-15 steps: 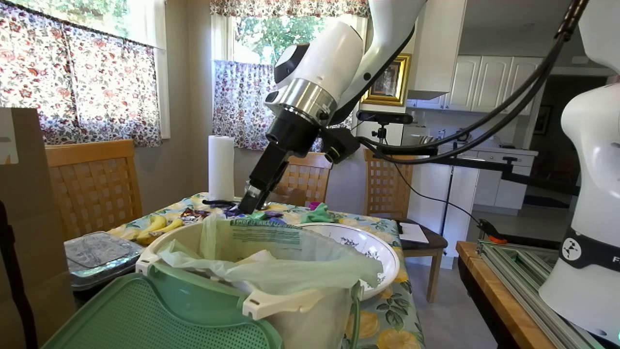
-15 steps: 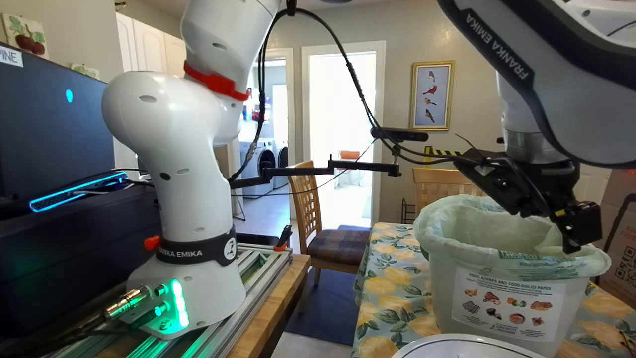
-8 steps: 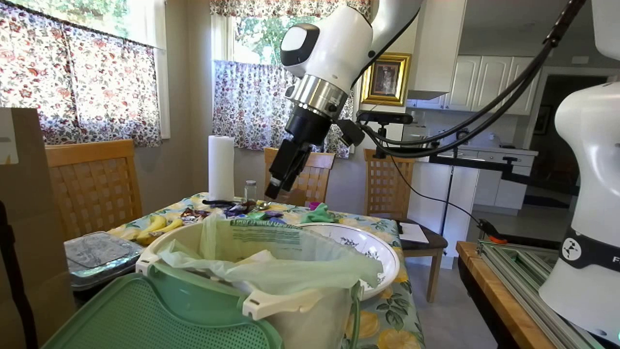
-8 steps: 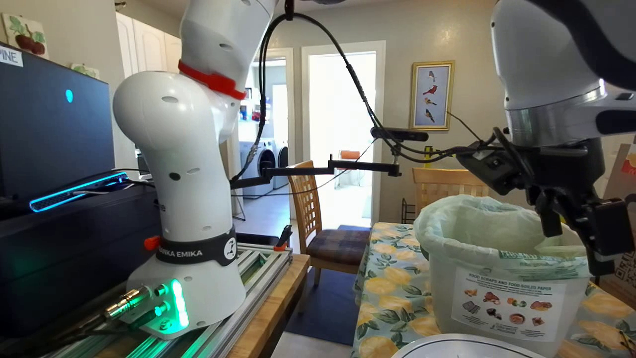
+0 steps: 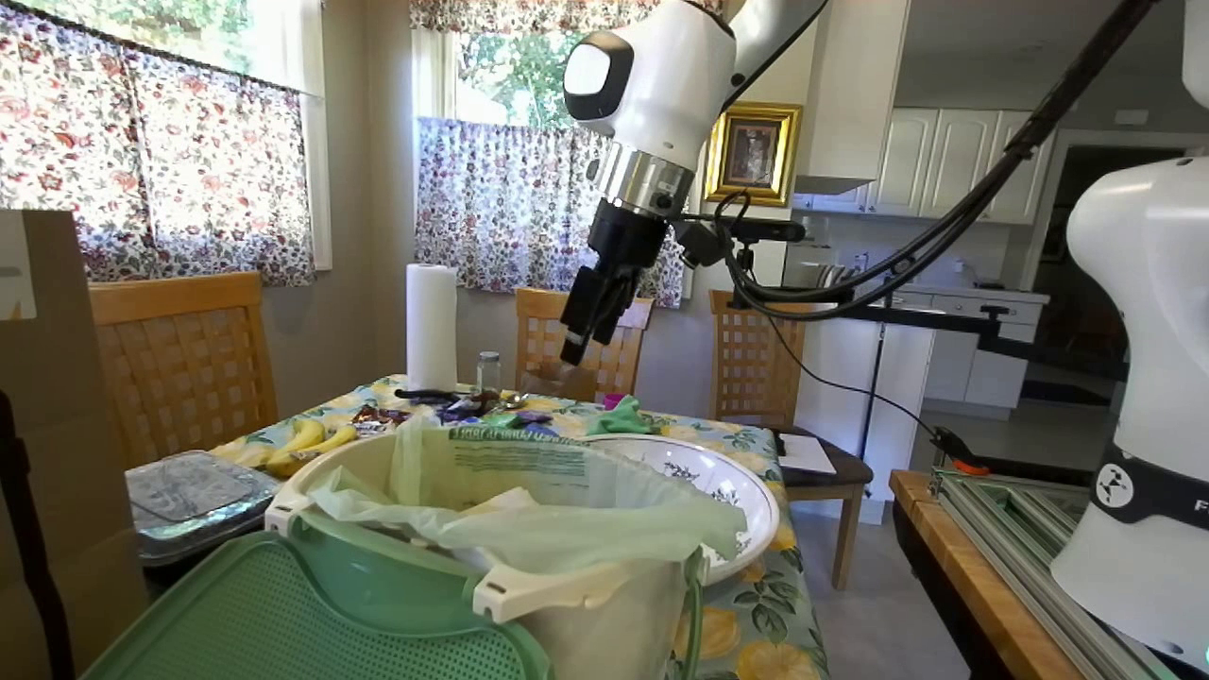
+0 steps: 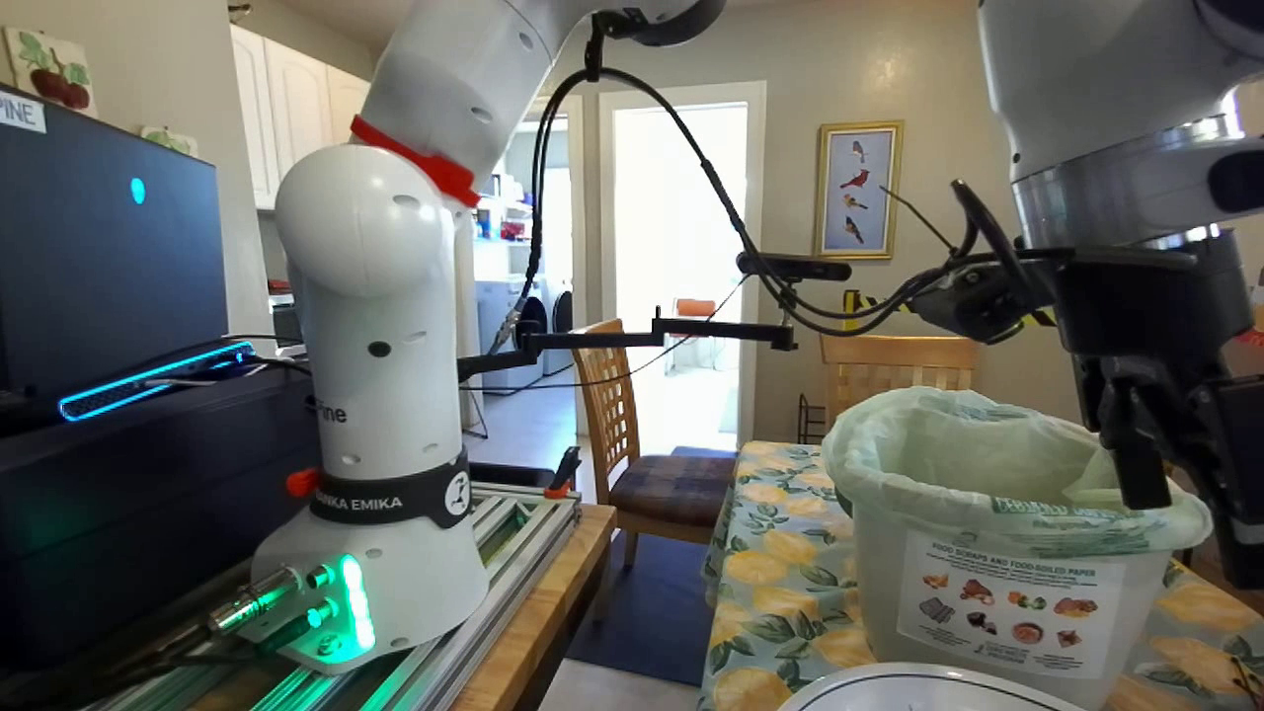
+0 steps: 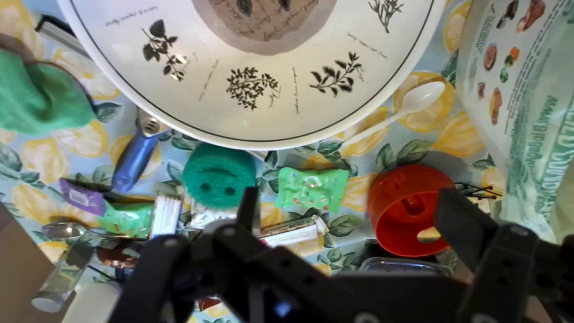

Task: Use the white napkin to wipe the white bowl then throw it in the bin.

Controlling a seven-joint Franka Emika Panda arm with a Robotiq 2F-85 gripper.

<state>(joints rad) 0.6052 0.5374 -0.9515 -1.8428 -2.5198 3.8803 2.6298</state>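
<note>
My gripper is open and empty, raised above the table beyond the bin in an exterior view. It also shows at the right of an exterior view. In the wrist view its two fingers are wide apart with nothing between them. The large white bowl with dark herb prints lies on the table; its rim shows in both exterior views. The bag-lined pale-green bin stands beside it. A whitish piece shows inside the bin; I cannot tell if it is the napkin or the bag.
Under the gripper lie a red cup, a green sponge, a green packet and a white spoon. A paper towel roll, bananas and a green bin lid also show.
My gripper has moved up and to the right in an exterior view, away from behind the bin's rim. It has turned, and both fingers now show apart. The bin and bowl have not moved.
</note>
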